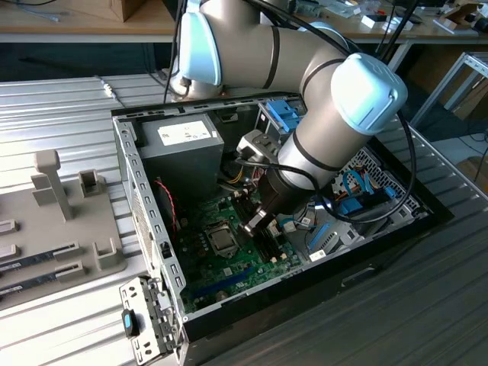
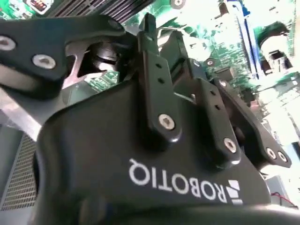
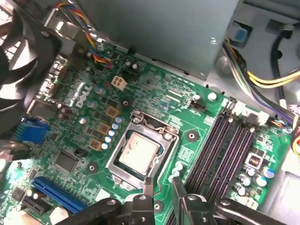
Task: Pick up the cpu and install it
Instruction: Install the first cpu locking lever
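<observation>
Where my claw (image 3: 161, 199) hovers empty, fingers nearly closed, I log the cpu (image 3: 137, 152): silvery square, seated in its socket (image 3: 123, 140).

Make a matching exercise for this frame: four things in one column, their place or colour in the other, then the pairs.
Things:
1. cpu
2. end effector
3. memory slots
4. power supply

Place or colour:
A. long, dark and empty, beside the socket
B. grey box at the case's back corner
C. silvery, lying in the motherboard socket
D. above the board, next to the socket

Pairs: 1-C, 2-D, 3-A, 4-B
</observation>
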